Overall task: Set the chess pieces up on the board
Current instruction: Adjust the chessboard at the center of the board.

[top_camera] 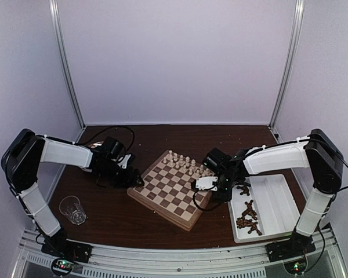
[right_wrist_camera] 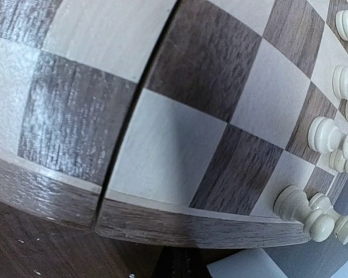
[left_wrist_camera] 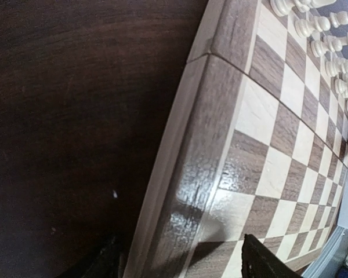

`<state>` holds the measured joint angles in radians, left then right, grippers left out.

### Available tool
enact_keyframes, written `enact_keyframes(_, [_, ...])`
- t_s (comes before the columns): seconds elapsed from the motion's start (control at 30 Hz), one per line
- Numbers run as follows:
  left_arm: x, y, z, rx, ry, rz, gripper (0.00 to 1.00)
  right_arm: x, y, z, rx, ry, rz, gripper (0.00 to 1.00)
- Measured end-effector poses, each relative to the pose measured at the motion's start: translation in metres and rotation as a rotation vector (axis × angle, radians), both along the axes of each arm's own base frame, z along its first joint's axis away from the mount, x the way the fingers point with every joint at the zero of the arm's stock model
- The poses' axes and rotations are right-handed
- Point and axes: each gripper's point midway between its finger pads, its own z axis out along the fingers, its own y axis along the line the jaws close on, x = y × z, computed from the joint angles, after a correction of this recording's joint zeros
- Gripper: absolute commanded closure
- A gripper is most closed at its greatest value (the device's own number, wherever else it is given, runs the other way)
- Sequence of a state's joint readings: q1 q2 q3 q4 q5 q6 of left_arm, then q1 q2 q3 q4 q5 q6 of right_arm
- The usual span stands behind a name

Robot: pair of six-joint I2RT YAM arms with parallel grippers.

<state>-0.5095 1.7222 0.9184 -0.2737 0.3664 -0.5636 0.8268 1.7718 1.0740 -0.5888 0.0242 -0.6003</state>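
The board (top_camera: 162, 194) lies turned like a diamond at the table's middle. Cream-white chess pieces (top_camera: 182, 162) stand in rows along its far right side. Dark brown chess pieces (top_camera: 248, 217) lie heaped in a white tray. My left gripper (top_camera: 136, 179) is low at the board's left corner. In the left wrist view it is open (left_wrist_camera: 185, 267), its jaws either side of the board's border (left_wrist_camera: 191, 174). My right gripper (top_camera: 207, 191) hovers at the board's right edge. It is shut (right_wrist_camera: 182, 266) with nothing seen in it, just off the board's rim (right_wrist_camera: 180, 223) and near white pieces (right_wrist_camera: 325, 136).
The white divided tray (top_camera: 275, 197) sits at the right, close under the right arm. A clear plastic cup (top_camera: 72, 208) stands near the left front. Metal frame posts and pale walls enclose the back of the table.
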Motion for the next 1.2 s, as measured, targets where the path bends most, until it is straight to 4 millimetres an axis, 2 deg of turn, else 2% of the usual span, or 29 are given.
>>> enact_keyframes(0.2, [-0.016, 0.0, 0.001, -0.023, -0.007, -0.013, 0.29, 0.018, 0.0, -0.004, -0.026, -0.08, -0.001, 0.99])
enact_keyframes(0.5, [-0.061, -0.01, 0.0, 0.006, -0.005, -0.063, 0.3, 0.047, 0.006, -0.006, -0.04, -0.168, -0.001, 0.97])
enact_keyframes(0.67, [-0.077, -0.01, 0.0, 0.027, -0.008, -0.055, 0.31, 0.069, 0.013, -0.005, -0.025, -0.198, -0.029, 0.95])
enact_keyframes(0.9, [-0.092, -0.018, -0.003, 0.047, -0.007, -0.058, 0.32, 0.086, 0.016, 0.0, 0.001, -0.235, -0.063, 0.93])
enact_keyframes(1.2, [-0.093, -0.018, -0.002, 0.065, -0.008, -0.049, 0.31, 0.095, 0.011, 0.003, 0.019, -0.248, -0.097, 0.92])
